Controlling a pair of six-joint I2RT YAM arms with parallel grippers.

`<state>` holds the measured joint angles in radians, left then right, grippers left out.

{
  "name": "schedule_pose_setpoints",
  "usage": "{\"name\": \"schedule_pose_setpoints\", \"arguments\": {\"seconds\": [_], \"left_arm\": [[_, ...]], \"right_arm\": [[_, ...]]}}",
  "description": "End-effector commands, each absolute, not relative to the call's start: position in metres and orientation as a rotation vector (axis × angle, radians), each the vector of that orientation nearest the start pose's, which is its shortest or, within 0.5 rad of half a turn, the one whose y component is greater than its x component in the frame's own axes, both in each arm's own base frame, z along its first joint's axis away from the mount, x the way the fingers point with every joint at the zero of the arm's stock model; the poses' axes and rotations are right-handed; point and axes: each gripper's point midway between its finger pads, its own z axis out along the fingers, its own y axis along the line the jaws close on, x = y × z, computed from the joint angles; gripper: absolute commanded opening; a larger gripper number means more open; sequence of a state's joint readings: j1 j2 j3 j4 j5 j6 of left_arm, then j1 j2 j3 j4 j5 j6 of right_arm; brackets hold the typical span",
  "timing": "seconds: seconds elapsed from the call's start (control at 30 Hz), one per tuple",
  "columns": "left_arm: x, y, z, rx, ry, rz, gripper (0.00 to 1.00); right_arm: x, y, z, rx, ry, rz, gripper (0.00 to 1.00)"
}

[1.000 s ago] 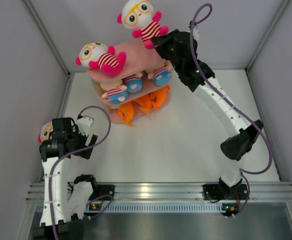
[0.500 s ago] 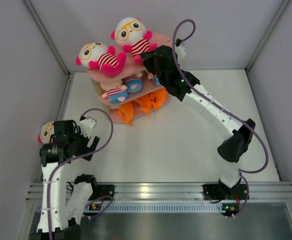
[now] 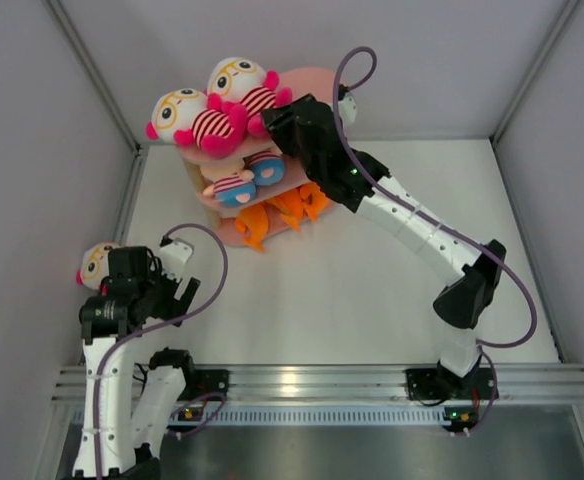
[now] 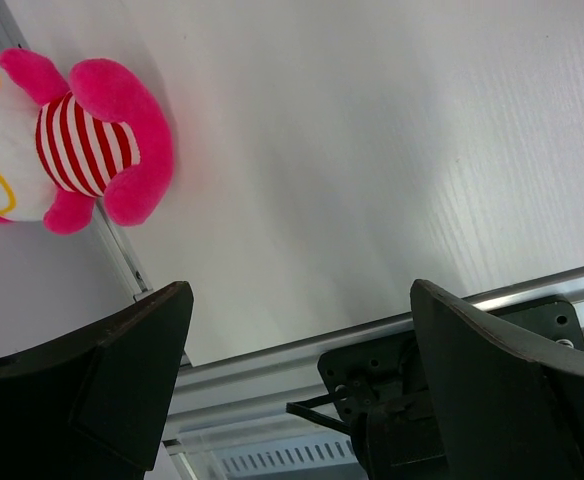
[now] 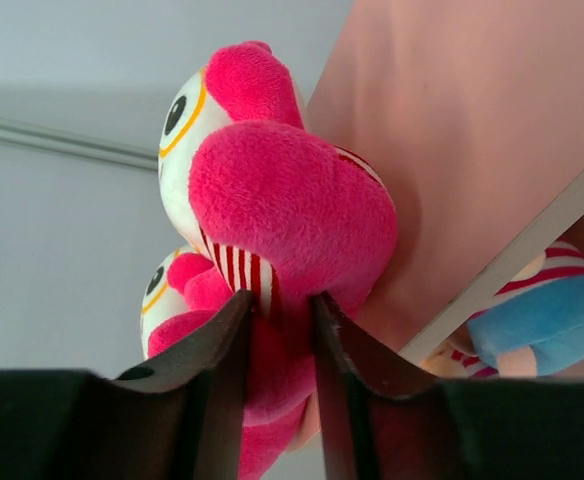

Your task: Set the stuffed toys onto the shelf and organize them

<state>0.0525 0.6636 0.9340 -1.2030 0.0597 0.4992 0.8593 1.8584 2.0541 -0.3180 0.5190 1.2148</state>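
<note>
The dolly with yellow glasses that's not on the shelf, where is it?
In the top view the doll lies at the left edge of the table, against the wall, right beside the left gripper.

Surface [image 3: 372,290]: white, matte, faintly ribbed, evenly lit, soft glare toward 6 o'clock.
Wall panels [image 3: 32,200]: plain pale grey, at 9, 12 and 3 o'clock.
Corner posts [image 3: 94,75]: aluminium, at 11 and 1 o'clock.
Rail [image 3: 312,382]: aluminium extrusion along the 6 o'clock edge.

Glasses doll [image 3: 187,118] and striped twin [image 3: 242,88] top the pink shelf [image 3: 312,85], peach dolls [image 3: 237,187] mid-tier, sharks [image 3: 277,210] below, third doll [image 3: 94,262] lying apart, far left.
</note>
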Motion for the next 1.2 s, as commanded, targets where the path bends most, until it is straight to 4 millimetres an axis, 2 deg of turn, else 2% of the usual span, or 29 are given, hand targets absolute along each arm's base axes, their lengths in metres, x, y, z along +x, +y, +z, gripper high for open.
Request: {"name": "schedule_pose_setpoints", "arguments": {"seconds": [0.0, 0.17, 0.3, 0.37, 0.53, 0.57, 0.67, 0.77, 0.87, 0.93, 0.97, 1.0, 1.03, 1.07, 1.1, 1.17], "left_arm": [[0.16, 0.019, 0.181, 0.576, 2.396, 0.181, 0.96], [0.16, 0.019, 0.179, 0.582, 2.405, 0.18, 0.97], [0.16, 0.02, 0.173, 0.59, 2.43, 0.177, 0.98], [0.16, 0.023, 0.168, 0.586, 2.459, 0.191, 0.98], [0.17, 0.037, 0.143, 0.606, 2.554, 0.258, 0.97], [0.172, 0.034, 0.141, 0.614, 2.555, 0.231, 0.97], [0.179, 0.038, 0.141, 0.638, 2.538, 0.201, 0.97], [0.181, 0.054, 0.137, 0.626, 2.574, 0.151, 0.96], [0.178, 0.077, 0.131, 0.494, 2.637, 0.08, 0.95], [0.173, 0.097, 0.127, 0.393, 2.673, 0.044, 0.94], [0.178, 0.107, 0.134, 0.365, 2.657, 0.058, 0.93], [0.176, 0.121, 0.133, 0.301, 2.664, 0.051, 0.93], [0.179, 0.126, 0.137, 0.274, 2.647, 0.035, 0.92], [0.186, 0.135, 0.148, 0.252, 2.617, 0.056, 0.92], [0.188, 0.143, 0.148, 0.209, 2.624, 0.041, 0.91], [0.207, 0.158, 0.161, 0.135, 2.571, 0.077, 0.9]], "right_arm": [[0.39, 0.389, 0.483, 0.724, 1.515, 1.237, 0.35], [0.382, 0.389, 0.49, 0.697, 1.504, 1.244, 0.45], [0.377, 0.374, 0.507, 0.685, 1.451, 1.22, 0.52], [0.375, 0.368, 0.51, 0.662, 1.439, 1.195, 0.53], [0.36, 0.347, 0.535, 0.599, 1.364, 1.177, 0.55], [0.36, 0.345, 0.531, 0.587, 1.366, 1.163, 0.56], [0.341, 0.323, 0.56, 0.548, 1.273, 1.193, 0.56], [0.327, 0.311, 0.581, 0.484, 1.233, 1.188, 0.57], [0.316, 0.297, 0.596, 0.431, 1.204, 1.162, 0.58], [0.311, 0.292, 0.597, 0.395, 1.2, 1.13, 0.59], [0.306, 0.284, 0.604, 0.39, 1.182, 1.126, 0.59], [0.303, 0.28, 0.605, 0.38, 1.175, 1.122, 0.59], [0.299, 0.275, 0.608, 0.365, 1.155, 1.108, 0.59], [0.294, 0.268, 0.609, 0.357, 1.146, 1.102, 0.59], [0.291, 0.264, 0.609, 0.352, 1.14, 1.095, 0.59], [0.285, 0.254, 0.61, 0.337, 1.122, 1.073, 0.59]]}}
